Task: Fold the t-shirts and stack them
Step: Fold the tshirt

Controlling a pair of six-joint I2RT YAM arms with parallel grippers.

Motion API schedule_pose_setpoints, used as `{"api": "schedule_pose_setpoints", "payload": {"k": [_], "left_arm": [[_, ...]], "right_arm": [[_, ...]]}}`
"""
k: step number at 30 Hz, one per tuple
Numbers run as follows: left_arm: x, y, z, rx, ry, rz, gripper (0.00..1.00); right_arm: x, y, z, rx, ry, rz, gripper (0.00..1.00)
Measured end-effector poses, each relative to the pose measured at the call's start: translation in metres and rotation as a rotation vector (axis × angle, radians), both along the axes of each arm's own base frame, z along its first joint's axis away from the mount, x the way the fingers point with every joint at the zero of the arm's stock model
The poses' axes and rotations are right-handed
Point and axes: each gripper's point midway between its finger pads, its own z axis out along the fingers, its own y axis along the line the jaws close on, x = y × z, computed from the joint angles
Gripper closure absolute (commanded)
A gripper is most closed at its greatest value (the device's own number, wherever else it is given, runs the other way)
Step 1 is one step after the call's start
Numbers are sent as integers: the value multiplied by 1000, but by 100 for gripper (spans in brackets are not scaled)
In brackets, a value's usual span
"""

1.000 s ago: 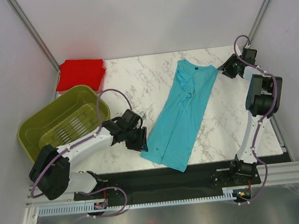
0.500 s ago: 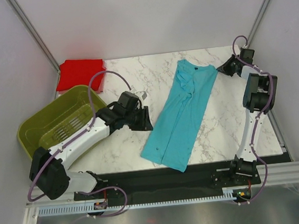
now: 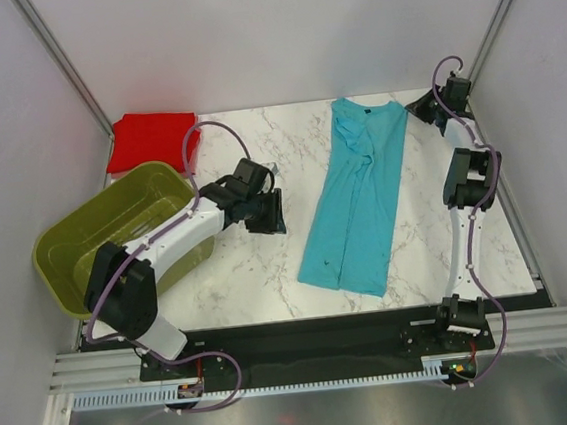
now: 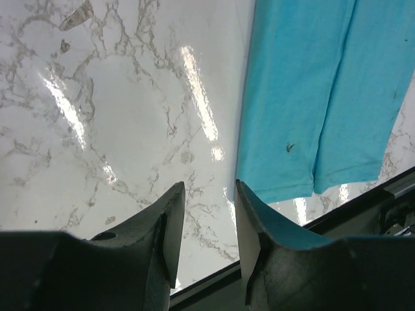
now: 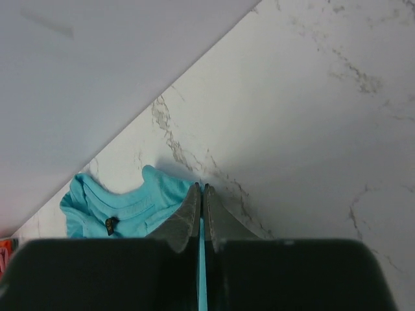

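Marble table (image 3: 240,277) fills the top view. My two arms are bolted at its near edge. Green slotted basket (image 3: 76,248) sits at the left edge, tilted and standing on the table against the left wall, and my left arm reaches across its right side. Turquoise shirt (image 3: 358,200) lies flat on the right half of the table as a long narrow strip. Its neck is at the far end, its hem is close to the near edge, and the cloth is wrinkled just below the neck. In the left wrist view the hem end (image 4: 311,97) shows two side-by-side panels with a small dark mark on the left one. Red shirt (image 3: 153,140) is a flat square bundle in the far left corner, just behind the basket and well apart from the turquoise one. My left claw (image 3: 271,212) is over bare marble between the basket and the turquoise shirt, near the shirt's left edge but not on it. Its fingers (image 4: 209,188) are spread with nothing between them. My right claw (image 3: 416,109) is at the shirt's far right shoulder corner. Its fingers (image 5: 201,189) are pinched together with a thin sliver of turquoise cloth between them, so it grips the shirt. A small dark label (image 5: 109,225) shows at the neck.
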Motion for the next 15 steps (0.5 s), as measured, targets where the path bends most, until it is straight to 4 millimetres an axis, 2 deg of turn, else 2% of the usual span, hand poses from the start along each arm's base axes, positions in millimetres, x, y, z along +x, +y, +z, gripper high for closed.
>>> {"api": "schedule_pose_setpoints", "payload": {"k": [1, 3, 4, 7, 11, 13, 15], "left_arm": [[3, -3, -1, -4, 3, -5, 55], [5, -10, -4, -23, 14, -21, 54], [5, -13, -5, -30, 19, -27, 54], [2, -22, -10, -66, 49, -56, 52], [-2, -36, -14, -128, 77, -100, 49], [-3, -39, -20, -146, 81, -112, 47], [-8, -39, -30, -154, 98, -117, 47]], "right_arm": [[2, 0, 0, -4, -6, -4, 83], [4, 0, 0, -8, -9, -11, 74], [4, -1, 1, -11, -10, -16, 65], [-3, -2, 7, -20, 0, -31, 57], [-46, -3, 15, -12, 113, -74, 47], [-83, 0, 17, -4, 196, -94, 46], [-119, 4, 29, -4, 264, -115, 47]]}}
